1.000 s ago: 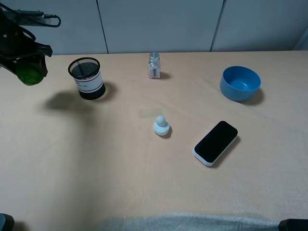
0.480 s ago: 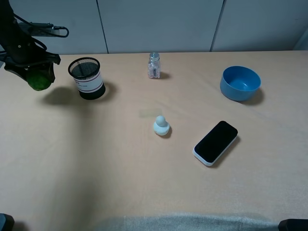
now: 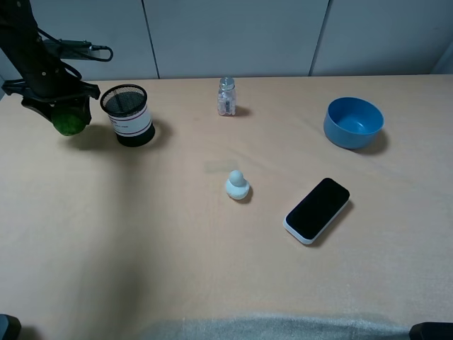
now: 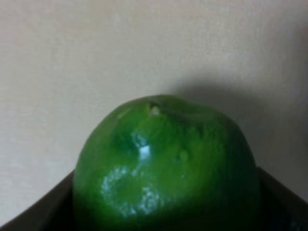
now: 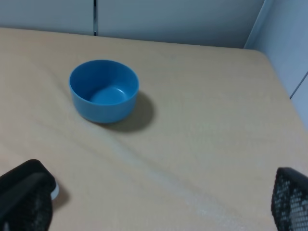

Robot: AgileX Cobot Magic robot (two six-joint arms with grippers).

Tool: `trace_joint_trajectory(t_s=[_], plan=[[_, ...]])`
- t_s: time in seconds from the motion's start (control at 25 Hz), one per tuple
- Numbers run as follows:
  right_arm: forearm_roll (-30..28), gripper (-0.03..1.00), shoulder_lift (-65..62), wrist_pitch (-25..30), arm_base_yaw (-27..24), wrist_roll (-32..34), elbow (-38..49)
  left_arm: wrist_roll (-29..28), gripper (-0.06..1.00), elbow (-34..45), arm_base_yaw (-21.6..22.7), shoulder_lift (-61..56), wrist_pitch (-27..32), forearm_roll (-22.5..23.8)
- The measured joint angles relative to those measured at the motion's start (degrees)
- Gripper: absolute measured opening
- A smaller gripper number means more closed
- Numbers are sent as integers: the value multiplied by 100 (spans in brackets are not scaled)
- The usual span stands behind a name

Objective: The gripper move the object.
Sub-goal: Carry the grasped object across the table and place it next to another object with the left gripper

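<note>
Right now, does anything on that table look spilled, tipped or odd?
Nothing stands out. The mesh cup, jar and blue bowl stand upright, the phone lies flat, and the lime sits in the left gripper.

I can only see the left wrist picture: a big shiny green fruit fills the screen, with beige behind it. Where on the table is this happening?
Observer: At the far left, towards the back edge. The high camera shows the left gripper holding the lime over the table, with a black mesh cup standing upright beside it.
Visitor: Is the fruit bumping into that cup?
Observer: No. The high view shows a gap of bare table between them. The rest sits well away: a small white duck near the middle, a phone, a blue bowl and a little jar.
</note>
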Motion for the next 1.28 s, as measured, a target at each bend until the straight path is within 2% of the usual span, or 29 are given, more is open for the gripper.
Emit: trace_joint_trajectory(t_s=[1.08,1.28], plan=[[0,69,0,0,0,0,0,6,71,-44,-69,167,25,11],[0,69,0,0,0,0,0,6,74,-44,-69,167,25,11]])
